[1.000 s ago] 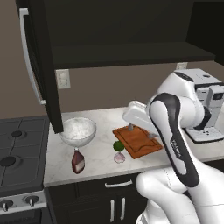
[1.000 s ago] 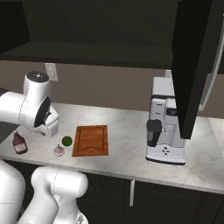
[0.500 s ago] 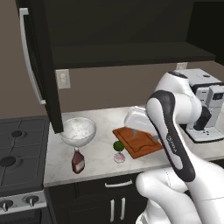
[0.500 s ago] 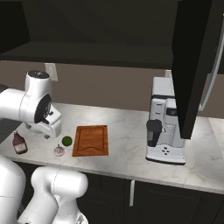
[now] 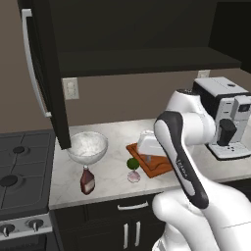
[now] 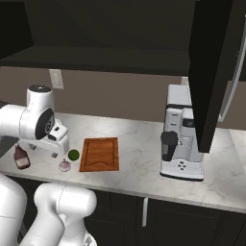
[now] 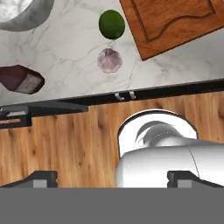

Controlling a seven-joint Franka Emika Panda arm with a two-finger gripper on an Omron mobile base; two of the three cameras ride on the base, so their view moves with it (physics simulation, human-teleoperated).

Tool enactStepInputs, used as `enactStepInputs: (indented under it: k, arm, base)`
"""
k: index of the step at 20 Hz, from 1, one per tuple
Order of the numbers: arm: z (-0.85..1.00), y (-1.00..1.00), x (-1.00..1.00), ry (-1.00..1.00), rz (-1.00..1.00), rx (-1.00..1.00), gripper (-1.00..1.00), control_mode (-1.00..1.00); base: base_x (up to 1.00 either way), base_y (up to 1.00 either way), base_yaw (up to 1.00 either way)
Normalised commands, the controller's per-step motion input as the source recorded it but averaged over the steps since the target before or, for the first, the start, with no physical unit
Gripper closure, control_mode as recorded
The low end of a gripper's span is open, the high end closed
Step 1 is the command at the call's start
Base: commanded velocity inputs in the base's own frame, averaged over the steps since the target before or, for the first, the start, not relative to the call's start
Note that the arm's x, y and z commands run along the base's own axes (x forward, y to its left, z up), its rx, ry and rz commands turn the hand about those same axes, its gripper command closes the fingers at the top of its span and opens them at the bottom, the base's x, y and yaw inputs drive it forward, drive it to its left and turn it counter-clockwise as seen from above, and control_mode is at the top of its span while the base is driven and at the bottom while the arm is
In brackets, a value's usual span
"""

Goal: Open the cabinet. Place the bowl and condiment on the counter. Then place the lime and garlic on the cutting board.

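Nearest the front edge of the desk: condiment upright, garlic to its right, lime just behind the garlic, the two close together. Tool hangs above the lime and garlic at the left end of the cutting board, jaws spread wide, holding nothing. Compared with a second ago the tool has come down and toward the front; earlier it sat higher over the far side of the board. In the hand view the lime and garlic lie on the marble just beside the board corner, neither on it, with the condiment off to one side. Behind these, bowl sits on the desk near the stove, unmoved. Coffee machine at the far right. Above, cabinet stands open, left door swung out, same as before
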Motion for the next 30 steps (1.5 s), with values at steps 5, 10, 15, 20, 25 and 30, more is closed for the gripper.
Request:
enactStepInputs:
  k: [5, 10, 15, 20, 25, 30]
  arm:
    - [-0.28, 0.00, 0.06, 0.00, 0.06, -0.04, -1.00, -1.00]
    - [-0.08, 0.00, 0.32, 0.00, 0.04, 0.00, -1.00, -1.00]
    - [-0.17, 0.00, 0.36, 0.00, 0.03, 0.00, -1.00, -1.00]
    - [-0.20, 0.00, 0.04, 0.00, 0.04, -0.04, -1.00, -1.00]
    - [-0.30, 0.00, 0.00, 0.00, 0.04, -0.09, -1.00, -1.00]
    - [-0.19, 0.00, 0.00, 0.00, 0.01, -0.05, -1.00, -1.00]
  base:
    - [0.00, 0.00, 0.00]
    - [0.00, 0.00, 0.00]
    - [0.00, 0.00, 0.00]
    - [0.00, 0.00, 0.00]
    - [0.00, 0.00, 0.00]
    - [0.00, 0.00, 0.00]
